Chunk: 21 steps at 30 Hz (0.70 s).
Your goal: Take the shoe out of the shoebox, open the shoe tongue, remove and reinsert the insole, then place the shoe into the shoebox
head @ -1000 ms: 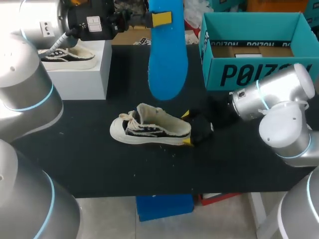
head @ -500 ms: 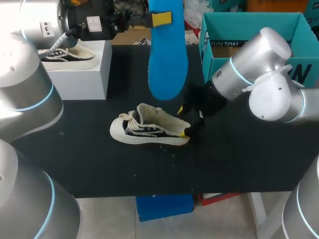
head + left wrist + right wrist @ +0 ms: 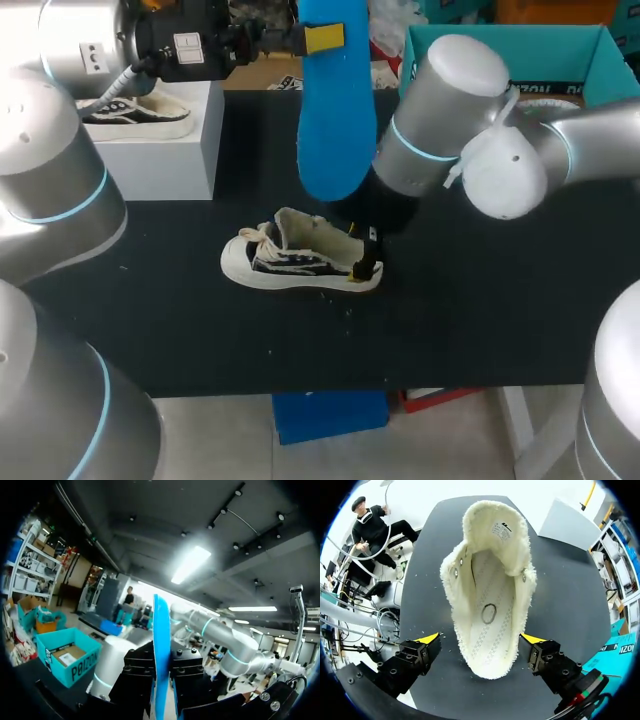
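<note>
A cream and black shoe lies on its sole on the black table, toe pointing left. In the right wrist view the shoe shows its empty inside with the tongue pulled forward. My right gripper is open and straddles the heel; its yellow tips stand to either side without touching. My left gripper is high at the back, shut on the top of a blue insole that hangs down. The left wrist view shows the insole edge-on between its fingers. The teal shoebox stands open at the back right.
A white block at the back left carries a second shoe. My right arm's big elbow hangs over the table in front of the shoebox. The table's front half is bare dark surface.
My right arm has swung up and leftward from the table's right side. Its open gripper has shifted from beside the heel to astride it. The left arm and insole have stayed put.
</note>
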Motion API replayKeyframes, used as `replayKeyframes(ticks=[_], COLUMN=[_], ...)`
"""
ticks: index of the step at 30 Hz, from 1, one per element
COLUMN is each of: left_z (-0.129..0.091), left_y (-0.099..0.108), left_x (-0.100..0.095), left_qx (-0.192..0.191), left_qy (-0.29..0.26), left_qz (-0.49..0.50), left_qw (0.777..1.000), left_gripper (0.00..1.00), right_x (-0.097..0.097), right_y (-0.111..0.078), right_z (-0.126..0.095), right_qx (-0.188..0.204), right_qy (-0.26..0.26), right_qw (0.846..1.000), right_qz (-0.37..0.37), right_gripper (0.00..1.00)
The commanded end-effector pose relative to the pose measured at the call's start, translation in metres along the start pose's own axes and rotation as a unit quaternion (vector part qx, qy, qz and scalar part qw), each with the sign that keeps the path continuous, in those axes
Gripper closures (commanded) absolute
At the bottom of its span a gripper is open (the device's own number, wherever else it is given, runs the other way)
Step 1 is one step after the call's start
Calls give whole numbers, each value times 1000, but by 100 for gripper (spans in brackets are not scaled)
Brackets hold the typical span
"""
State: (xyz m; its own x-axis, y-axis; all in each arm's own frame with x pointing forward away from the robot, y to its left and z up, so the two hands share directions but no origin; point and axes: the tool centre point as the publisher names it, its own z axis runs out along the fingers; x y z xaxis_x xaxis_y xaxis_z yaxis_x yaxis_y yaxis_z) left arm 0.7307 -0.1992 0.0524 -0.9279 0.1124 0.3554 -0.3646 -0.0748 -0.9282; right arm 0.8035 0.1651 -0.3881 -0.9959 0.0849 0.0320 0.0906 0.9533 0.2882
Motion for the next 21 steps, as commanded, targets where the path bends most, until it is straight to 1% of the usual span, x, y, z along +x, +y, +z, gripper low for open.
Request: replayKeyframes(ticks=[1,8,12,21], left_z=[1,1,1,1], left_y=[1,1,1,1], left_x=[0,0,0,0], left_qx=[1,1,1,1], left_qy=[-1,-1,-1,-1], left_qz=[0,0,0,0], left_qw=[1000,1000,1000,1000], left_gripper=[100,100,100,100], right_x=[-3,-5,-6,-7], right_y=[5,9,11,12], right_z=[1,2,4,5], right_qx=[90,106,130,135], right_qy=[0,-4,1,1], right_qw=[996,994,992,991], right_qz=[1,-3,-5,-4], right_gripper=[0,0,0,0])
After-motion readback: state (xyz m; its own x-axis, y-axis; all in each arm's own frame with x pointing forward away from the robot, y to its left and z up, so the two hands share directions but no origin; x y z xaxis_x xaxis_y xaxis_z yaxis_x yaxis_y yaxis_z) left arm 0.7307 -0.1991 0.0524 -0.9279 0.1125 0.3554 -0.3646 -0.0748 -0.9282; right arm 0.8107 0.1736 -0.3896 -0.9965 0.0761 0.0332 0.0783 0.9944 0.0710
